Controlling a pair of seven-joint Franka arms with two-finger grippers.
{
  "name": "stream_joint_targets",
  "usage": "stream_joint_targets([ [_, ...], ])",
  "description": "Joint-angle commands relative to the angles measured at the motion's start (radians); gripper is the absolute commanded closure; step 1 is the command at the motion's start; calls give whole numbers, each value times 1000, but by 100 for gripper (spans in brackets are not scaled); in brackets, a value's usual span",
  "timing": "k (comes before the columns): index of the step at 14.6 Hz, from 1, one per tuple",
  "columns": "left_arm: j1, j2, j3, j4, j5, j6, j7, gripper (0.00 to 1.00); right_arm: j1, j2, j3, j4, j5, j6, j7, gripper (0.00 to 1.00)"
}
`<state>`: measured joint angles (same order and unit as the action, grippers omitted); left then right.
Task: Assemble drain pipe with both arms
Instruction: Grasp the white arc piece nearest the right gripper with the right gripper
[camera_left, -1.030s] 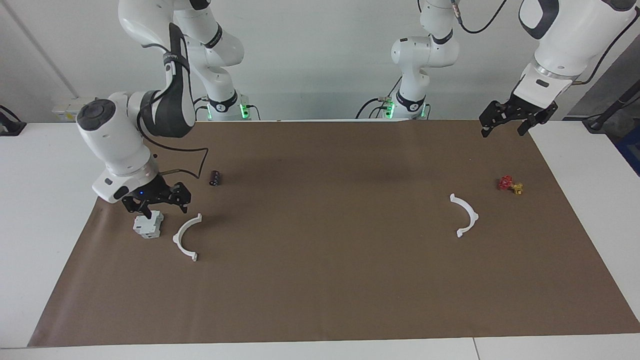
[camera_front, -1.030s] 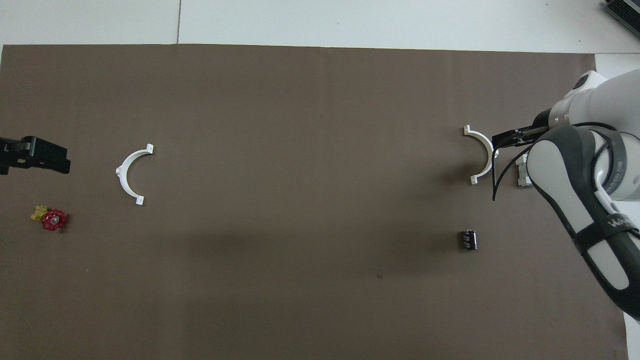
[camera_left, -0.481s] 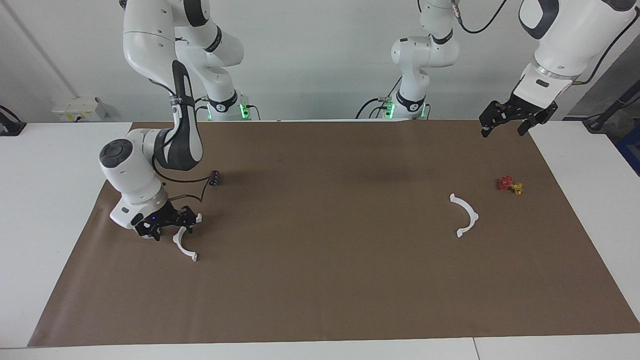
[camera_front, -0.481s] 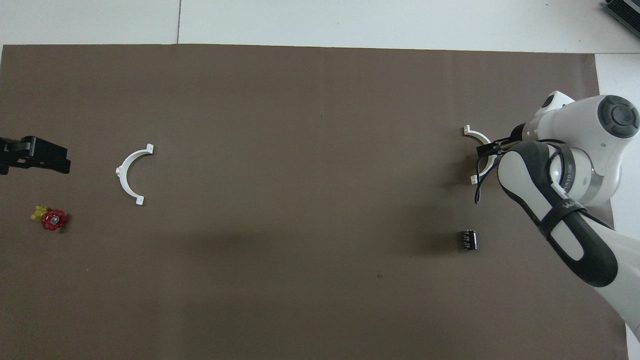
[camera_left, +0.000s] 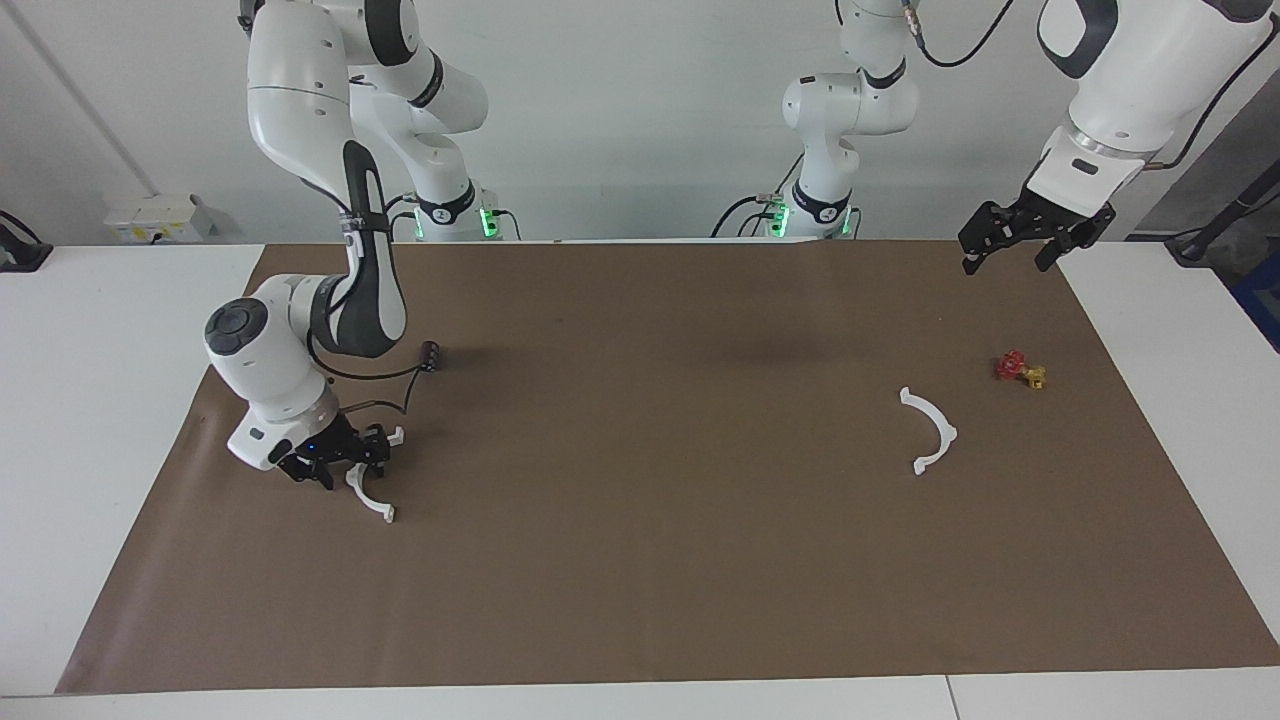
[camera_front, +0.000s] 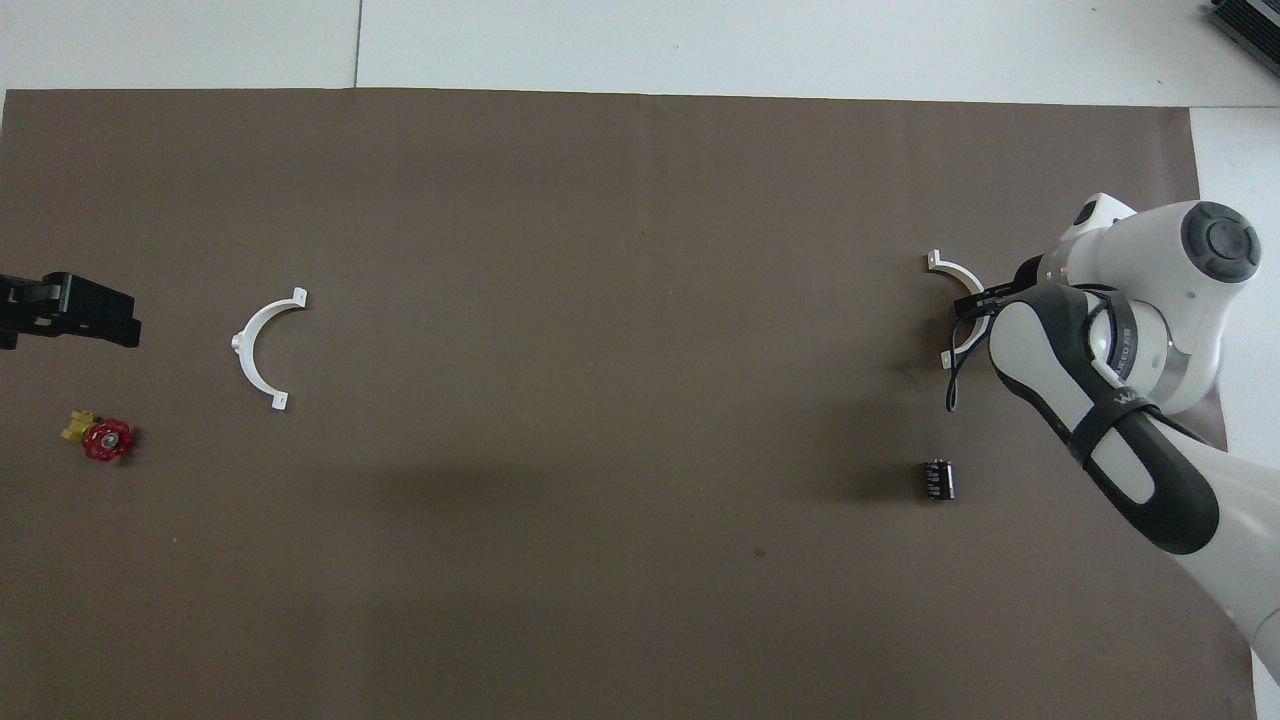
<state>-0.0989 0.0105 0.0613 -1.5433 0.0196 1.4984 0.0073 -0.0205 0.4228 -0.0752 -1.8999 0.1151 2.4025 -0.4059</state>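
Observation:
One white half-ring (camera_left: 376, 509) lies on the brown mat toward the right arm's end; its tabs also show in the overhead view (camera_front: 951, 270). My right gripper (camera_left: 352, 468) is down at this half-ring's arc, open, with a finger on each side of it; in the overhead view (camera_front: 972, 312) the gripper covers only the middle of the arc. The other half-ring (camera_left: 931, 430) lies alone toward the left arm's end, also seen from overhead (camera_front: 260, 345). My left gripper (camera_left: 1007, 262) waits open and empty, raised over the mat's edge at its own end (camera_front: 62, 312).
A small red-and-yellow valve (camera_left: 1021, 371) (camera_front: 100, 438) lies near the second half-ring, toward the left arm's end. A small black cylinder (camera_left: 430, 355) (camera_front: 936, 480) lies nearer the robots than the right gripper. The right arm hides the grey-white block.
My right gripper moved from over the grey-white block across to the half-ring and came down around its arc. The left arm has not moved.

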Motion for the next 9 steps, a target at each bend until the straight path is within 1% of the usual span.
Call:
stream_joint_targets([
  [1,-5,-4,8,5,-12,0,-1,0,-13,4,9,-1,35,18,-42,100],
  [4,-5,-6,8,5,-12,0,-1,0,2,1,9,39,35,-34,-31,100],
  [6,-5,-6,8,5,-12,-1,-1,0,10,-12,15,100,32,-127,10,100],
  [7,-5,-6,8,5,-12,0,-1,0,27,-15,18,136,25,-181,60,100],
  [9,-5,-6,8,5,-12,0,-1,0,109,-15,15,189,6,-259,212,100],
])
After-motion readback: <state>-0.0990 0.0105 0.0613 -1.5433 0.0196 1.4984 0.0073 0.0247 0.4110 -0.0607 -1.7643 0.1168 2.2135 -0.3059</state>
